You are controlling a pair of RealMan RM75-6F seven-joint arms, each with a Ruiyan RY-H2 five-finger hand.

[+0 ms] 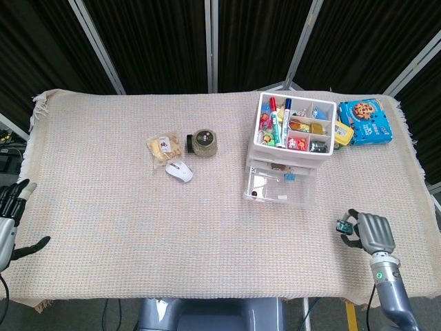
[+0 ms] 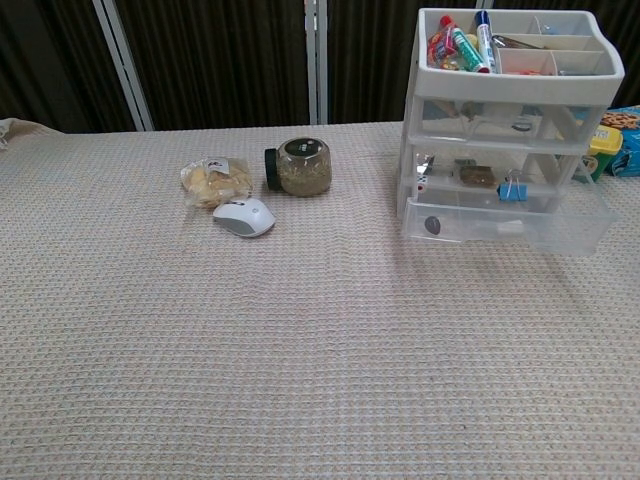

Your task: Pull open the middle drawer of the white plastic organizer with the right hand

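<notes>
Drawer work looks finished: nearest the robot, the right hand (image 1: 366,233) sits at the table's front right edge, well apart from the white plastic organizer (image 1: 291,148), fingers curled on a small teal object. Beyond it, the pulled-out clear drawer (image 2: 505,224) juts forward from the organizer near the far right. Best to keep that hand low and clear.
</notes>
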